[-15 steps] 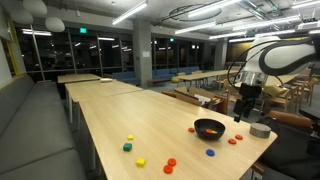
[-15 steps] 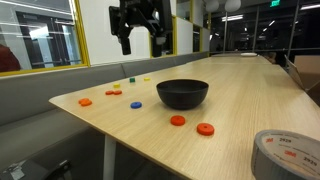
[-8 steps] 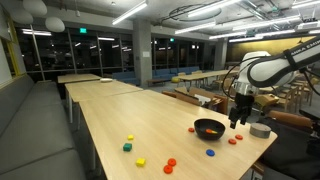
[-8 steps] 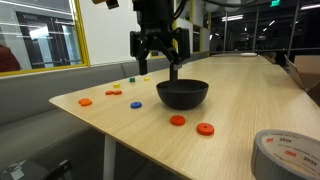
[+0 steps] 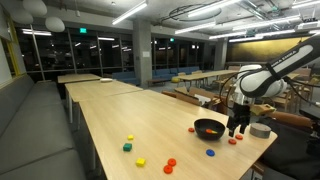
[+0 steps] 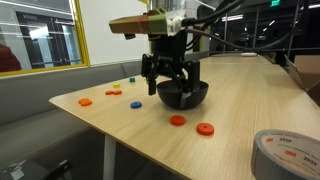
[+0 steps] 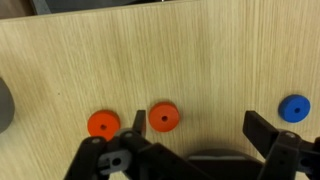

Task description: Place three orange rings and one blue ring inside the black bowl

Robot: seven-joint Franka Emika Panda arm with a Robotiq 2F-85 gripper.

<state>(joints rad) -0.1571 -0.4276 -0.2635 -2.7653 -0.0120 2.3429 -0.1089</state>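
Orange rings (image 7: 163,118) lie flat on the wooden table (image 7: 200,50) near the black bowl (image 6: 186,97) - two sit side by side under the gripper (image 7: 193,125), whose jaws are spread wide and hold nothing. The blue ring (image 7: 293,108) lies just past one finger. They look light, stiff and thin - likely to skid, so I'd pinch across the outer rim, coming straight down.

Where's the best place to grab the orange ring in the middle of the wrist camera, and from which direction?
Grip the middle orange ring across its outer rim, straight down from above: it lies flat on the table, so only the thin edge offers a hold. Probably pinch clear of the side facing the neighbouring orange ring.
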